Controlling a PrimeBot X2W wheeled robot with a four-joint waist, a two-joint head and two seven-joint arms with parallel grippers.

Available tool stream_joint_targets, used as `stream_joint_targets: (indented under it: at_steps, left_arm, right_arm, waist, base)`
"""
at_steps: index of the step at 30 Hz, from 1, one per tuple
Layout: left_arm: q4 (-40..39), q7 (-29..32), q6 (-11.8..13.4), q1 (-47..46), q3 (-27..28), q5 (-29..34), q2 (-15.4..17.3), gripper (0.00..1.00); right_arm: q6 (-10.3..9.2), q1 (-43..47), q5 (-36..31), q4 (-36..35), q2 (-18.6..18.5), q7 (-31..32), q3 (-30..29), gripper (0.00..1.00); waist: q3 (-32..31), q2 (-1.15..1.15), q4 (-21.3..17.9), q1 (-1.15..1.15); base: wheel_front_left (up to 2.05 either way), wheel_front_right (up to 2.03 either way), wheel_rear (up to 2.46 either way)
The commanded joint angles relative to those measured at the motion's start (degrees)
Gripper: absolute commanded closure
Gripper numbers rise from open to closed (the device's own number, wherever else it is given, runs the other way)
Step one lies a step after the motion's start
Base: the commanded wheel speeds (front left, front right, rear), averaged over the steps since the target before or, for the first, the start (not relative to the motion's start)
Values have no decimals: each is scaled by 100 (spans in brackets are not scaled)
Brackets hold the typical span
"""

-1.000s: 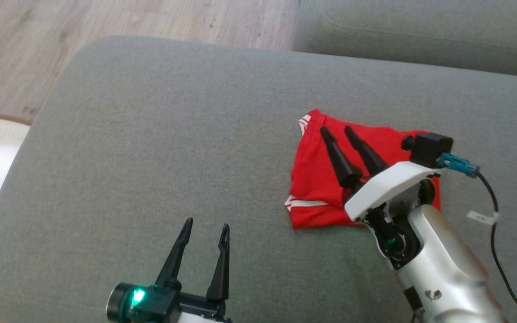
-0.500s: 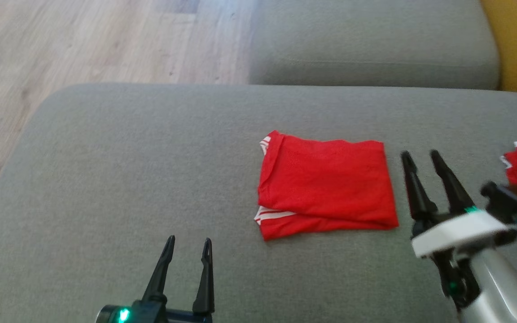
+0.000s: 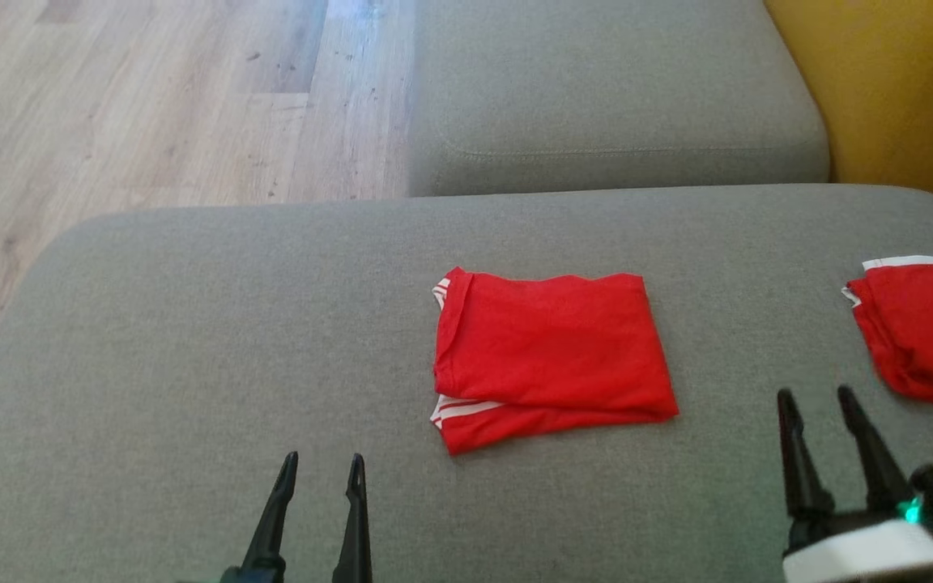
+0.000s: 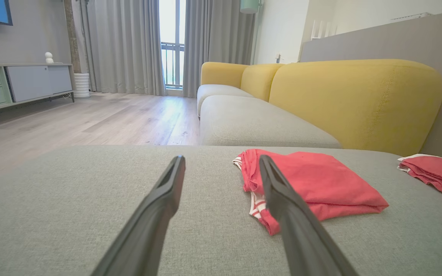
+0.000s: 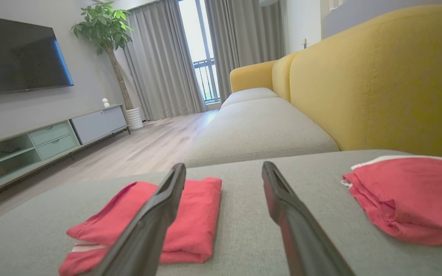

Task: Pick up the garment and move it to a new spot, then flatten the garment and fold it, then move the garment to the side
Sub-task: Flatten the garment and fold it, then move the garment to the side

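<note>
A red garment (image 3: 551, 352) with white stripes lies folded into a neat rectangle in the middle of the grey cushion (image 3: 191, 340). In the left wrist view the garment (image 4: 317, 184) sits ahead and to the right; in the right wrist view the garment (image 5: 190, 218) sits ahead and to the left. My left gripper (image 3: 321, 470) is open at the bottom edge, left of the garment and apart from it. My right gripper (image 3: 819, 401) is open at the lower right, with nothing between its fingers.
A second red garment (image 3: 920, 332) lies crumpled at the cushion's right edge, also seen as the second garment (image 5: 413, 195). Another grey seat cushion (image 3: 612, 97) lies beyond, with a yellow sofa back (image 3: 888, 89) at right. Wooden floor (image 3: 151, 105) runs past the cushion's left edge.
My right gripper has come off the folded garment and drawn back to the lower right. The head camera has shifted, bringing the second garment into view. The left gripper has kept its open stance.
</note>
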Motion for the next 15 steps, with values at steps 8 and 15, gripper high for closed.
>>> stream_joint_targets:
  at_steps: [8,15]
  left_arm:
    - [-254,-56,41,-78,266,34,-49,0]
    - [-235,-56,34,-68,249,43,-49,0]
  right_arm:
    - [39,234,-407,-432,185,-61,6,0]
    - [39,267,-422,-408,252,-62,-19,0]
  waist:
    - [-80,0,-52,0]
    - [-155,0,-11,0]
  base:
    - [0,0,0]
    - [0,0,0]
